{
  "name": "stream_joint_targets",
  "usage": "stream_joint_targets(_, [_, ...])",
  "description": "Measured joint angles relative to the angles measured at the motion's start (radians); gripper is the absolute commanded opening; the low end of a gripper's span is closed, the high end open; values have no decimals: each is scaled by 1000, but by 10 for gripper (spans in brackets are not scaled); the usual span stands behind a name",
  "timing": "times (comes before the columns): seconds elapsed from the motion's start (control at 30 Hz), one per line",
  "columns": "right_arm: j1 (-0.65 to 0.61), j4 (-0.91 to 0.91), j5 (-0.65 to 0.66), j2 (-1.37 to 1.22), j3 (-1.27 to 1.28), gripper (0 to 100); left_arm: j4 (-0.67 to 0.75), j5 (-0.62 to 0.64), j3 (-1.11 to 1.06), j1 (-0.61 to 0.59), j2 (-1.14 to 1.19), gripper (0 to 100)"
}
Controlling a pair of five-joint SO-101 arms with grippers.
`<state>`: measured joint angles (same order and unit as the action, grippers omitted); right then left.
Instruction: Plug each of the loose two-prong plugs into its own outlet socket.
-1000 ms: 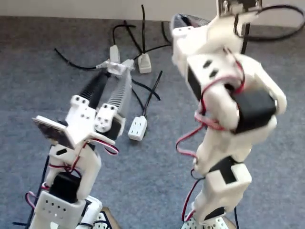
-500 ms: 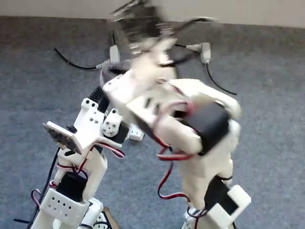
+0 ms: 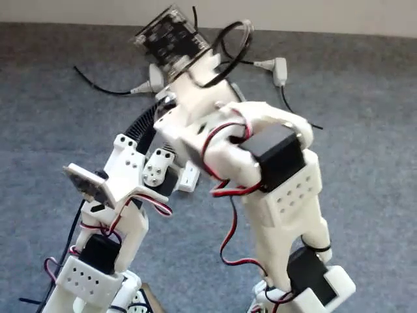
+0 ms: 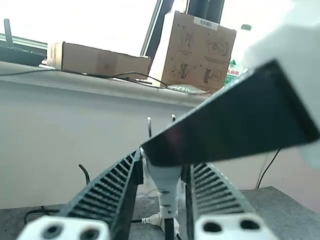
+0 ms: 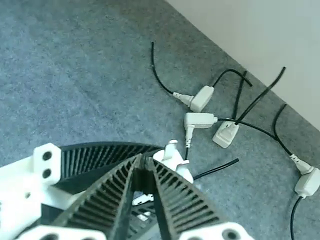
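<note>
I'm seeing the left gripper [image 4: 163, 162] clamping a white plug [image 4: 167, 192], prongs pointing up. The right gripper [image 5: 145, 162] is hovering over it, jaws pressed together on nothing visible; other plugs [image 5: 201, 97] are lying on the carpet [image 5: 75, 65].

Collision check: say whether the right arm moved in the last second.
Yes. In the high view the right arm swung leftward, and down, over the left gripper holding the plug.
</note>
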<state>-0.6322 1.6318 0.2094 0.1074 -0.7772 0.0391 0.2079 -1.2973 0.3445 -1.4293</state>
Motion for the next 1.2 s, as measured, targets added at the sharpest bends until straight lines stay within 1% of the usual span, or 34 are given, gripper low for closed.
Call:
stream_joint_targets(0.1, [78,-77,6,2,41,8,-2,0,-3,-3,2,5])
stream_joint_targets(0.17, [141,-141,38,-15,92,8,-2,2,-3,2,0,5])
stream_joint_targets(0.23, [189,-198,77,-35,160,8,-2,2,-3,2,0,5])
stream_joint_targets(0.4, [292,-344,101,-72,361,8,0,2,0,-6,-17,5])
stream_joint_targets(0.57, [315,-384,101,-63,404,8,0,6,-2,0,-9,5])
stream_joint_targets(0.83, [330,-384,101,74,417,8,-18,8,-26,-3,-11,5])
stream_joint_targets(1.0, [411,-311,101,143,459,8,-203,8,21,-80,26,5])
stream_joint_targets(1.1, [483,-264,101,157,494,8,-353,8,127,-100,126,5])
stream_joint_targets(1.2, [557,-224,101,163,529,8,-528,6,281,-98,279,5])
